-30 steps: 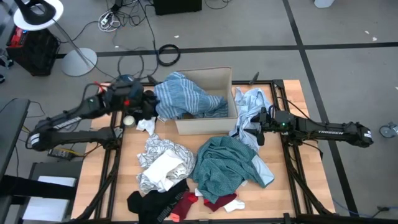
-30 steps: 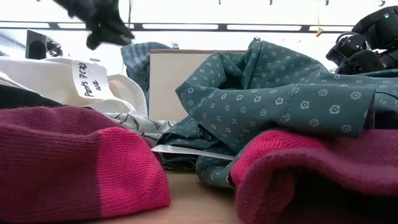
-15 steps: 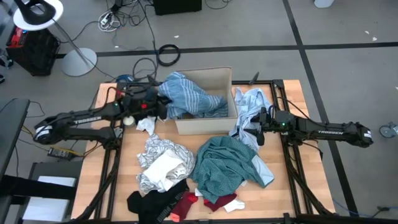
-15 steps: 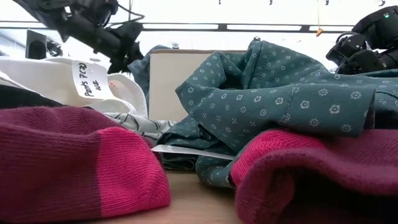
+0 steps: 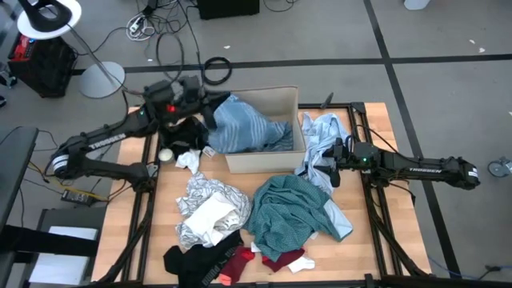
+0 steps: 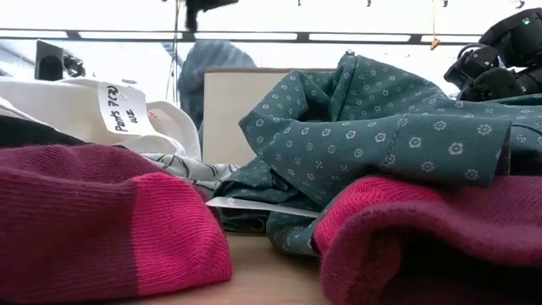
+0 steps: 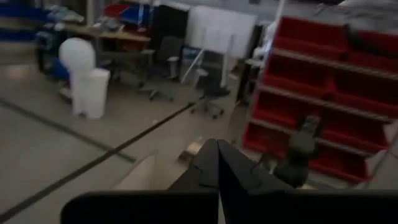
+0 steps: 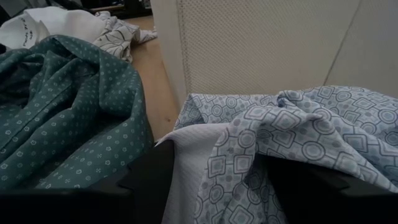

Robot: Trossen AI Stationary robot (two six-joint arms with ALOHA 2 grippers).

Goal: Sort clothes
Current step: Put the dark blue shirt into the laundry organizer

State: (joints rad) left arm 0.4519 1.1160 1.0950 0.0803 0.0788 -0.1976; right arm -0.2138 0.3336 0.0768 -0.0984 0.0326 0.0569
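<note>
left claw (image 5: 210, 114) is pinched shut on the far edge of the blue striped shirt (image 5: 244, 128), lifting it — the rest trails rightward into the cardboard box (image 5: 282, 99). left arm reaches in from the table's left; right claw (image 5: 330, 159) waits spread open over the pale blue shirt (image 5: 318, 136).

Left claw (image 6: 207, 4) cut off by the low view's edge — striped garment (image 5: 244, 128) hides the box (image 5: 276, 100) floor.

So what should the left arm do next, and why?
Probably lift a little more: the left gripper is shut on the striped shirt, most of which lies in the box. The right gripper rests open at the pale shirt.
</note>
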